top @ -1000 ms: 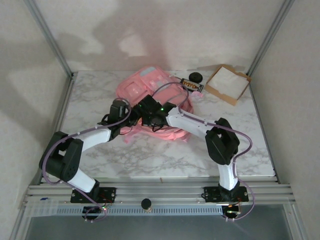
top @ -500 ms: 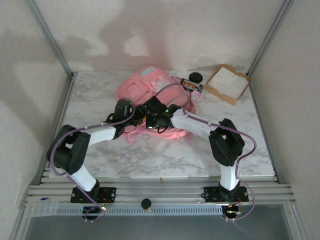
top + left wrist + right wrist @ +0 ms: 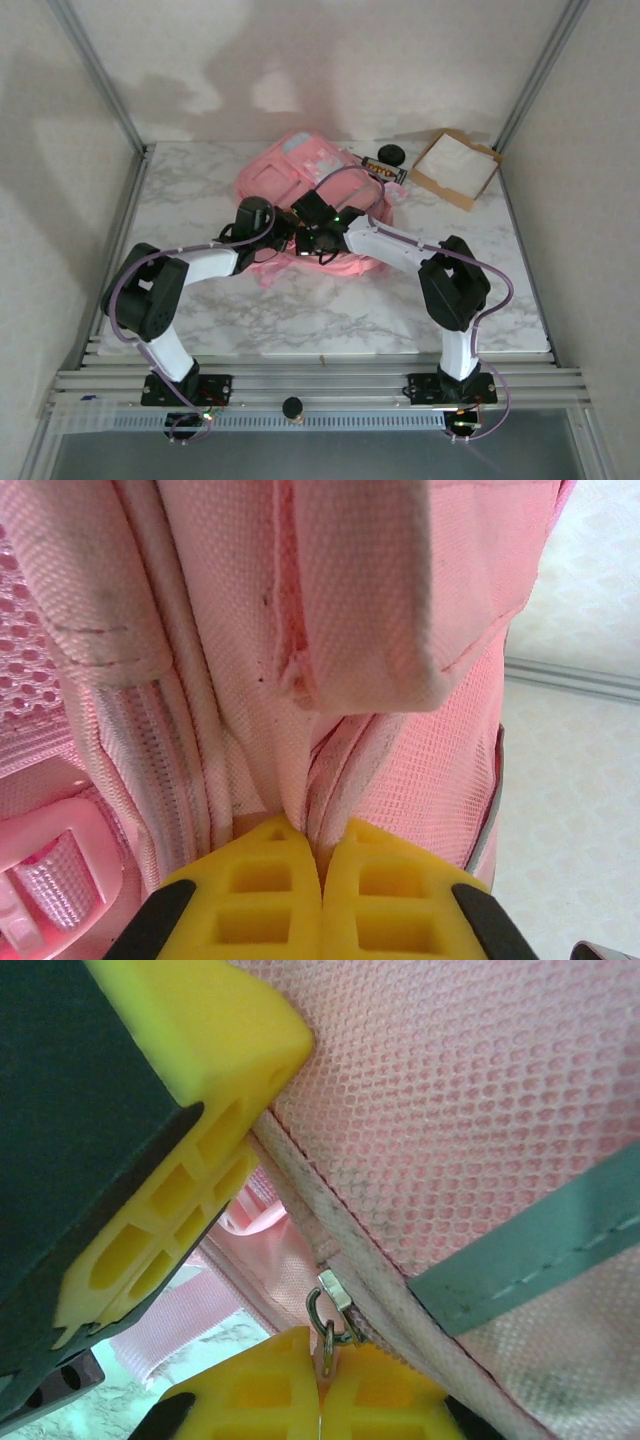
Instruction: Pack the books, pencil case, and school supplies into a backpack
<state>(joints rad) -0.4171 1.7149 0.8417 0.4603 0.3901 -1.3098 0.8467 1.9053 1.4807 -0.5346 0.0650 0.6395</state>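
Table (image 3: 190, 200): marble top.
Left gripper (image 3: 321, 865): yellow jaws pressed together, pinching a fold of pink fabric on the backpack's near side.
Backpack (image 3: 285, 175): pink, lying at mid-table toward the back, with both grippers at its near edge.
Right gripper (image 3: 320, 1365): jaws clamped on the metal zipper pull (image 3: 331, 1305), close beside the left gripper's finger.
Black rectangular item (image 3: 385, 170), black round object (image 3: 390, 153): just right of the backpack.
Cardboard tray (image 3: 455, 165): back right corner, white inside.

No legible text anywhere; orange marks on black item (image 3: 384, 169) unreadable.
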